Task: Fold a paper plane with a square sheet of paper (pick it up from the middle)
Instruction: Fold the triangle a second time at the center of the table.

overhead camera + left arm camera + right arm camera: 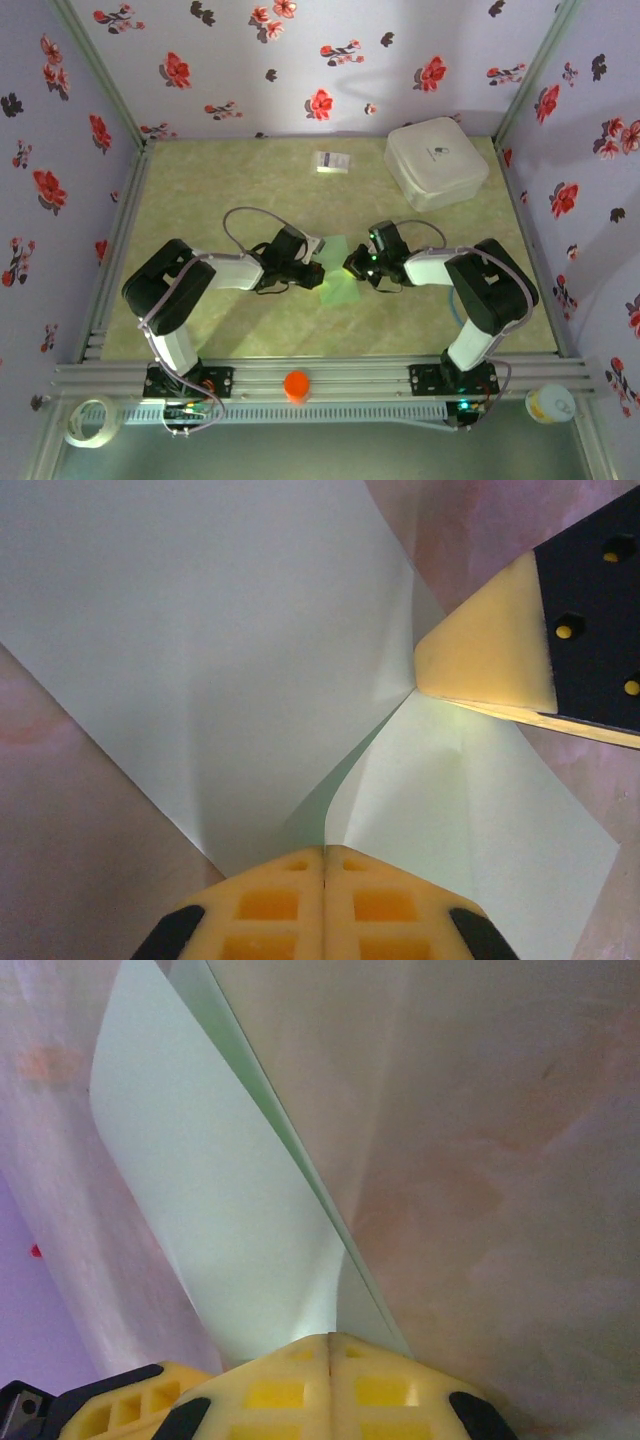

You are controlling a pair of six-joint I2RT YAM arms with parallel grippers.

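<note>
While both arms reach in to the middle of the table (220,180), you have the sheet of paper (338,275) caught between them, one gripper on each side. Your left gripper (325,852) is clamped on the paper. In the left wrist view its yellow fingers (270,905) sit tight together with no gap, and the sheet's edge comes out right at the seam. Your right gripper (328,1338) is also clamped on the paper. The tips are pressed together in the right wrist view, and the sheet rises out of them in a curve. In the left wrist view one right finger shows at the upper right, pinching a spot where several creases meet. The paper is pale green and not flat: it buckles between the two pinch points, with one big panel to the upper left and a smaller flap to the lower right. You cannot tell from these views how much of it touches the table. From the top camera the sheet lies between the two wrists, near the front half of the table. A white box (437,160) sits at the far right corner, well apart from the paper, and a small printed card (332,162) lies to its left near the back wall. An orange round thing (296,385) sits on the front rail between the two arm bases, and a roll of tape (88,420) lies past the rail at the left
</note>
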